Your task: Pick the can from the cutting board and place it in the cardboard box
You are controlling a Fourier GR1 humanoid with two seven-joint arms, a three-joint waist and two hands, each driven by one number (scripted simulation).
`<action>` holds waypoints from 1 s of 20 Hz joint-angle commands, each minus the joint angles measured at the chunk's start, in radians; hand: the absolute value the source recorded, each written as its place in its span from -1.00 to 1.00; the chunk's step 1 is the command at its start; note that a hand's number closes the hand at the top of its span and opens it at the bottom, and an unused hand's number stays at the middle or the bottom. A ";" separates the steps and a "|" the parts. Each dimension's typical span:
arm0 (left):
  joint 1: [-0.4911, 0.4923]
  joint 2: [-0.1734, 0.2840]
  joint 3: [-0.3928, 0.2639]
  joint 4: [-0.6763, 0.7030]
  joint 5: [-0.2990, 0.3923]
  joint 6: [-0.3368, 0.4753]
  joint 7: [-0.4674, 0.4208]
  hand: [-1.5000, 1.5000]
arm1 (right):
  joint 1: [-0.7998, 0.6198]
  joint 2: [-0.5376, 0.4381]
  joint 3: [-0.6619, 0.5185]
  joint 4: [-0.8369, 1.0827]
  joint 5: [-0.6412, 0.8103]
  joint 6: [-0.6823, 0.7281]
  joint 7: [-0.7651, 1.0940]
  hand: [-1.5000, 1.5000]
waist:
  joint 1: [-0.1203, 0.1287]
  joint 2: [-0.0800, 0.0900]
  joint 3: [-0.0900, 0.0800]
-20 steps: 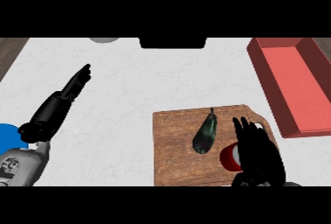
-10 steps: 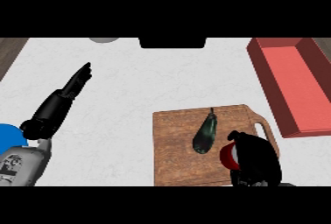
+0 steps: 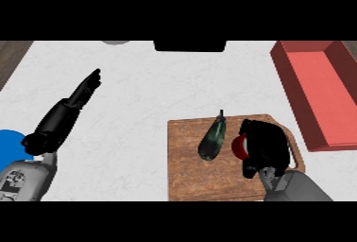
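1. The counter (image 3: 153, 94) is white and faintly marbled; a strip of dark wood floor shows at the upper left corner.
2. At the far edge sit a black block (image 3: 190, 46) and, left of it, part of a grey round thing (image 3: 115, 42).
3. A blue disc (image 3: 10, 144) lies at the left edge, partly hidden behind the left forearm.
4. The board (image 3: 191, 175) is brown wood and lies near the lower right, its handle end toward the box.
5. The box (image 3: 320, 90) is red-brown with a pink floor; it runs along the right edge, long axis away from the robot, just beside the board's right side.
6. A dark green eggplant (image 3: 213, 137) lies on the board, long axis tilted slightly, stem pointing away from the robot.
7. The can (image 3: 239, 146) is on the board, just right of the eggplant. Only a red sliver with a pale rim shows; which way its long axis runs cannot be told.
8. The right hand (image 3: 265, 144) covers the can, fingers curled round it.
9. The left hand (image 3: 85, 90) lies well apart over bare counter at the left, fingers straight and together, pointing away from the robot.
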 commanded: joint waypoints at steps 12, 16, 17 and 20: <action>-0.074 -0.030 -0.041 0.030 -0.027 -0.024 -0.002 0.00 | -0.631 0.005 -0.294 0.746 0.036 -0.223 -0.364 1.00 | 0.090 0.033 0.001; -0.108 -0.034 -0.028 0.047 -0.030 -0.020 0.027 0.00 | -0.792 0.063 -0.305 0.898 0.087 -0.290 -0.378 1.00 | 0.062 0.021 0.001; -0.075 -0.050 -0.035 0.031 -0.034 -0.007 0.015 0.00 | -0.790 0.047 -0.338 0.935 0.081 -0.342 -0.408 1.00 | 0.054 0.018 0.001; -0.039 -0.033 -0.023 0.042 -0.021 -0.029 -0.011 0.00 | -0.882 0.041 -0.365 0.974 0.151 -0.414 -0.250 1.00 | 0.053 0.015 0.000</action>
